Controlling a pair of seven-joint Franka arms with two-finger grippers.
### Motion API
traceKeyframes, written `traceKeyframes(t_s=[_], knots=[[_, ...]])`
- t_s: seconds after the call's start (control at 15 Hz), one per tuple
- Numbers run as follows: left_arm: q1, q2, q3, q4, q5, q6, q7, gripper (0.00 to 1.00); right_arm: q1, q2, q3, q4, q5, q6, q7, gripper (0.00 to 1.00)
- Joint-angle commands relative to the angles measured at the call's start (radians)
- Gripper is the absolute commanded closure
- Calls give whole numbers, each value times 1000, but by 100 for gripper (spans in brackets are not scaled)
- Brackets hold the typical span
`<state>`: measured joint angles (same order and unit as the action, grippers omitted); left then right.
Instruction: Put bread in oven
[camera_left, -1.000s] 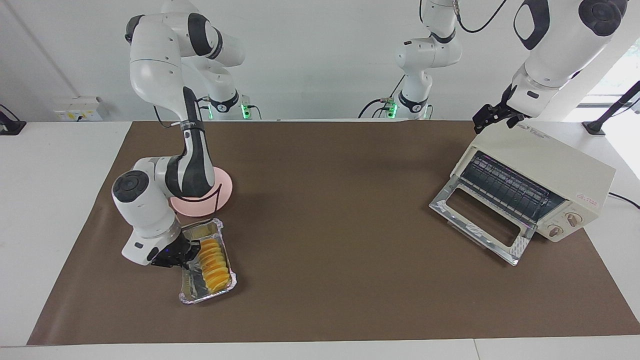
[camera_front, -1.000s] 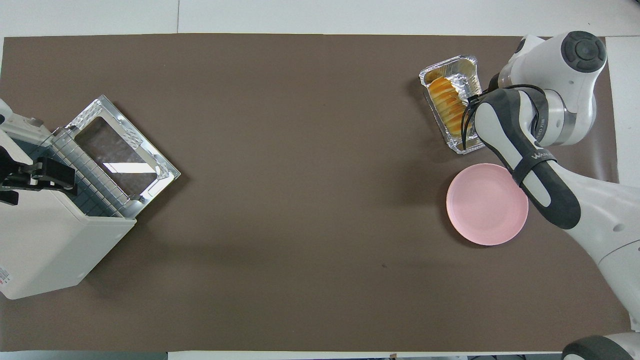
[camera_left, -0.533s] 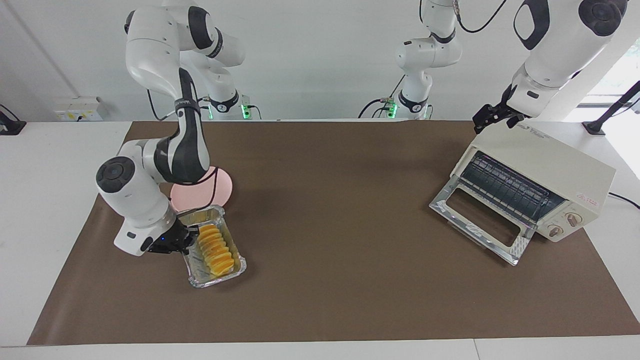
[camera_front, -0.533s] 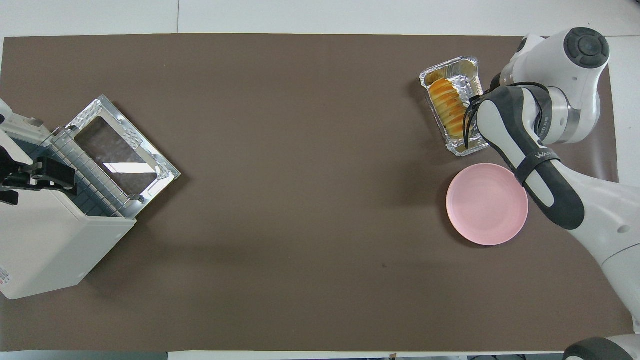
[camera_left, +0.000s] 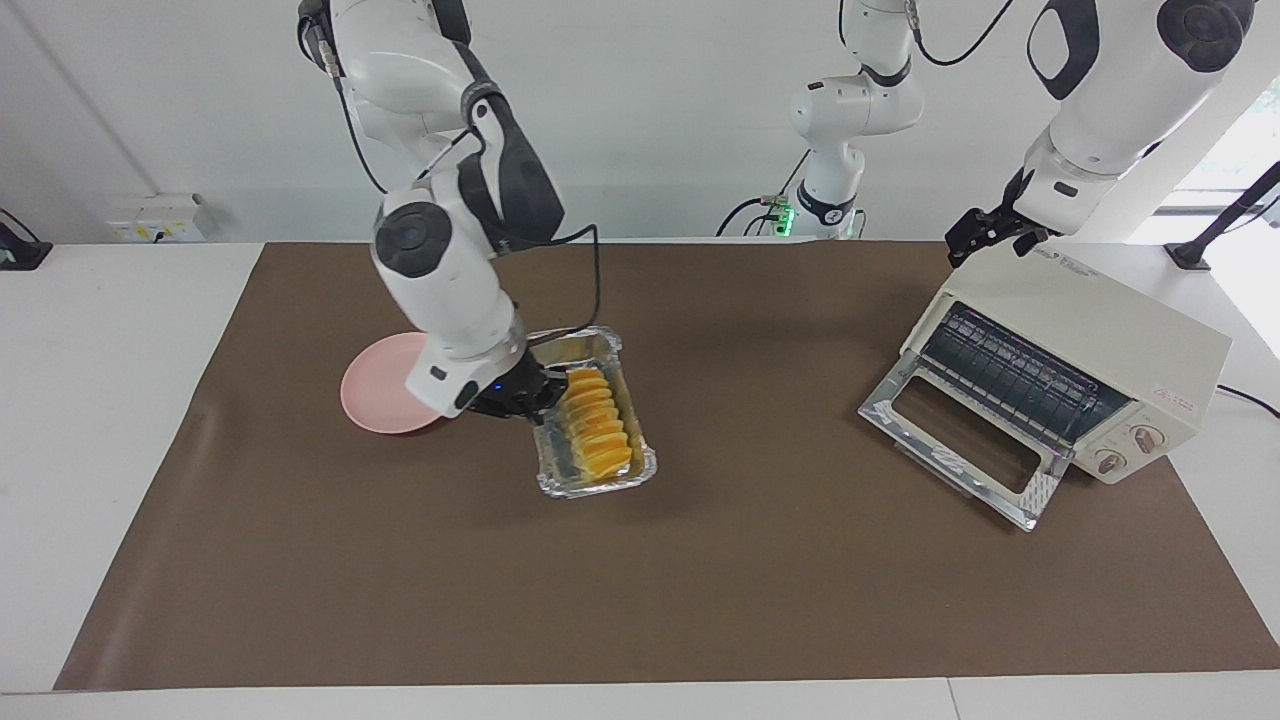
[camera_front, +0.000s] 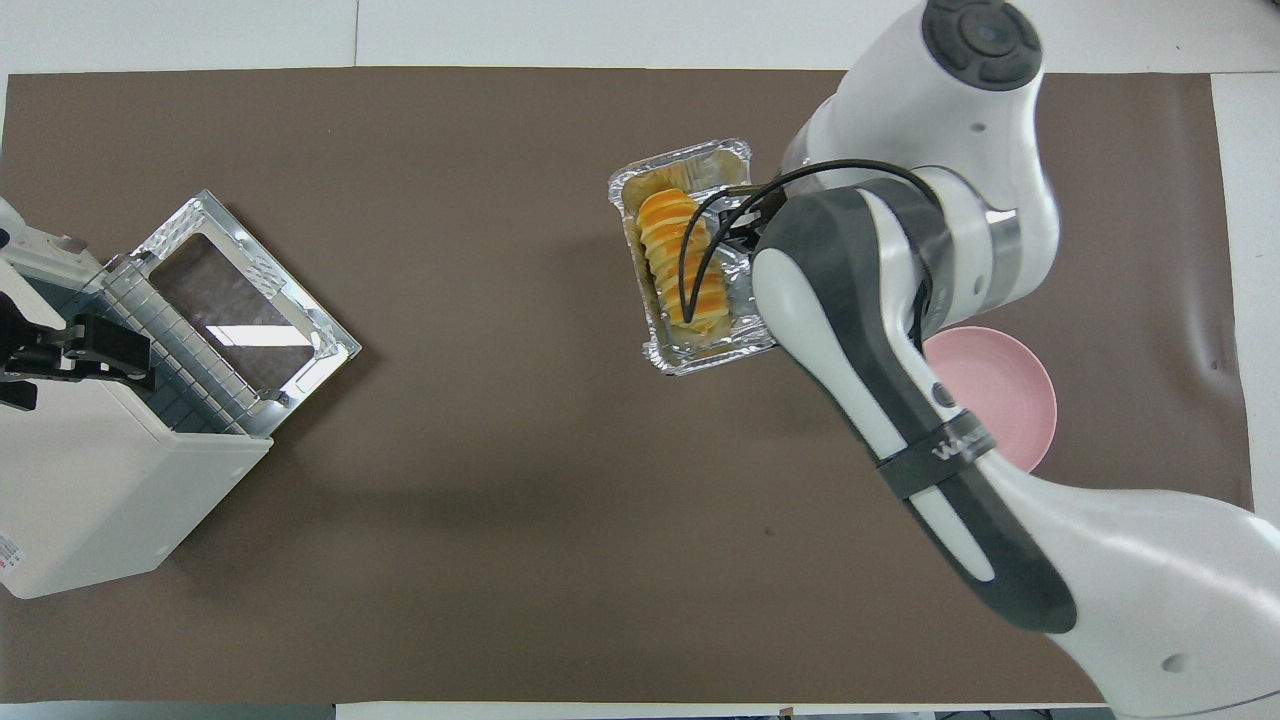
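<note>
The bread (camera_left: 592, 430), a ridged yellow-orange loaf, lies in a crinkled silver foil tray (camera_left: 600, 482). My right gripper (camera_left: 535, 400) is shut on the tray's long rim and holds it over the brown mat, beside the pink plate. The bread (camera_front: 675, 260), tray (camera_front: 700, 360) and right gripper (camera_front: 740, 235) also show in the overhead view. The cream-white oven (camera_left: 1100, 340) stands at the left arm's end with its glass door (camera_left: 960, 440) dropped open and the wire rack showing. My left gripper (camera_left: 985, 235) waits at the oven's top edge; in the overhead view it (camera_front: 80, 350) is over the oven (camera_front: 90, 500).
A round pink plate (camera_left: 380, 395) lies on the mat toward the right arm's end, partly under my right arm (camera_front: 1000, 390). The brown mat (camera_left: 760, 560) covers the table between the tray and the oven.
My right gripper has carried the foil tray with the bread away from the right arm's end, past the pink plate, toward the table's middle. The left arm has not moved.
</note>
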<state>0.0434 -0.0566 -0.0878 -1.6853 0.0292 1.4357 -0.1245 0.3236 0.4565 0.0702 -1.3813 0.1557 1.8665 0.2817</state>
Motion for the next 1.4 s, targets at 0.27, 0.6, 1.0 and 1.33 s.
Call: traceKeyframes(t_s=[0.27, 0.6, 1.0, 1.33], knots=[[-2, -14, 6, 1, -15, -18, 0, 0, 152, 22, -4, -225, 27, 337, 203, 100], [-4, -12, 6, 3, -15, -3, 3, 0, 181, 28, -6, -338, 28, 491, 212, 100], [-7, -14, 6, 1, -15, -4, -1, 0, 184, 25, -6, -332, 30, 473, 332, 0], [-23, -14, -12, -4, -15, 38, -26, 0, 157, -7, -44, -181, 21, 208, 384, 0]])
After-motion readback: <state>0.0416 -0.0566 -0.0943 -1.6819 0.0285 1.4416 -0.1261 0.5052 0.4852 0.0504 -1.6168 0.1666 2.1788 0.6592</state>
